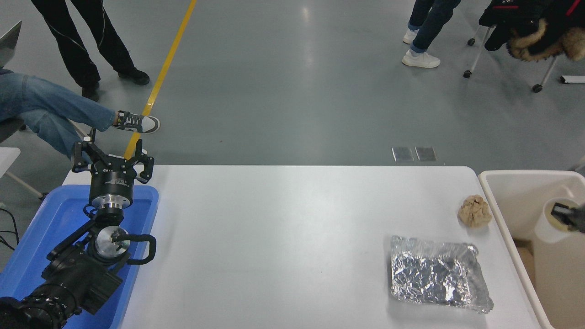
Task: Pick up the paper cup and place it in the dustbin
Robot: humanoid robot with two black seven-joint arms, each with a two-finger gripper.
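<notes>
1 white table [283, 237] fills the lower half of the frame. 1 dustbin [498, 183], cream tub, sits at the right edge, just beside the table's right end. 1 blue tray [41, 228] lies at the lower left corner. 1 left arm is parked over that tray, with the left gripper [113, 160] above the tray's far rim, fingers spread wide and holding nothing. 1 foil tray [438, 274], crinkled silver, sits lower right on the table. 1 paper cup [550, 224] is at the right edge inside the dustbin's outline, rim up, tilted. 1 right gripper [569, 215], only its tip in frame, is pinching the cup's rim. 1 brown paper ball [475, 211] rests on the table near the dustbin's left wall. Top of frame: legs of 3 people.
</notes>
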